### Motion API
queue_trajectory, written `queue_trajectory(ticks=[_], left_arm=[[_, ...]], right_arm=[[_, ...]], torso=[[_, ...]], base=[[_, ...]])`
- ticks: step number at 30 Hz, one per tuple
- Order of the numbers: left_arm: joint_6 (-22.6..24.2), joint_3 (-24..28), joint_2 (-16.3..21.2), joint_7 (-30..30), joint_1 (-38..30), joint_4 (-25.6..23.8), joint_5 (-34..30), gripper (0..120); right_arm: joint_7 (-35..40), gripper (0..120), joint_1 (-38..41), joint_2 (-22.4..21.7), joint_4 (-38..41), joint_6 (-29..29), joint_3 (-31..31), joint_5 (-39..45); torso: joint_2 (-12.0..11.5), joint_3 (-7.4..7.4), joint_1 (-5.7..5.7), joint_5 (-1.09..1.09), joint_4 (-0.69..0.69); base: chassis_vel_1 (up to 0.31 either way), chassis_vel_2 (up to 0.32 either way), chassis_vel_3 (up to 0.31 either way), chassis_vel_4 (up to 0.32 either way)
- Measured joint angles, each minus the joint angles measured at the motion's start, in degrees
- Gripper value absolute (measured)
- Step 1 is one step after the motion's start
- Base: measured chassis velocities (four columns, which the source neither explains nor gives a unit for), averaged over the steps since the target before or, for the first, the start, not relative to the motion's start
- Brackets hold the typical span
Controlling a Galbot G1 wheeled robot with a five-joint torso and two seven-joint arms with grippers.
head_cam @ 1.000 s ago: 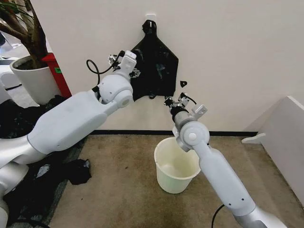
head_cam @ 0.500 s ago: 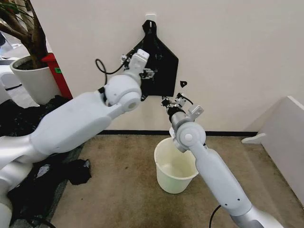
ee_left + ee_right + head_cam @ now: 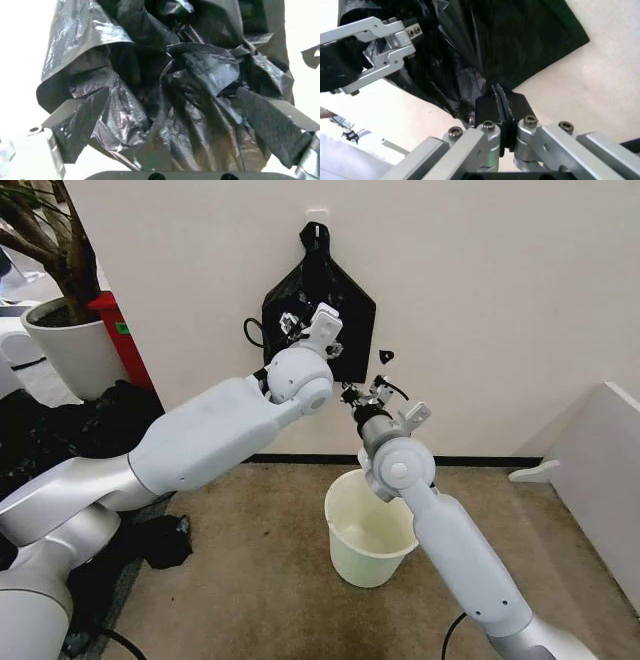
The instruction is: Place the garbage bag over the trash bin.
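The garbage bag (image 3: 335, 305) hung flat against the wall from a hook (image 3: 317, 220), above and behind the trash bin (image 3: 370, 528) on the carpet. Left tool (image 3: 175, 123) stood spread open around the crumpled middle of the film, pads either side, not yet closed. Right tool (image 3: 501, 112), just below and beside it, was pinched shut on the bag's lower edge. Judgement: film is very light, limp and slippery; a bunched fold gives better purchase than a single layer, and hard pulling risks tearing at the hook. Versus a second ago: left arm had swung from the bag's left edge across to its centre; right tool barely shifted.
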Motion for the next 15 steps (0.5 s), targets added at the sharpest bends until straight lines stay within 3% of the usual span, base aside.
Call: queue_trajectory(ticks=[15], left_arm=[[-0.05,-1.28,-0.57,-0.42,-1.41,2.35,0.35,100]], right_arm=[[-0.29,0,-0.87,-0.59,0.48,0.0,0.13,-0.28]], torso=[[0.0,0.0,0.0,0.0,0.0]], base=[[0.0,0.0,0.0,0.0]])
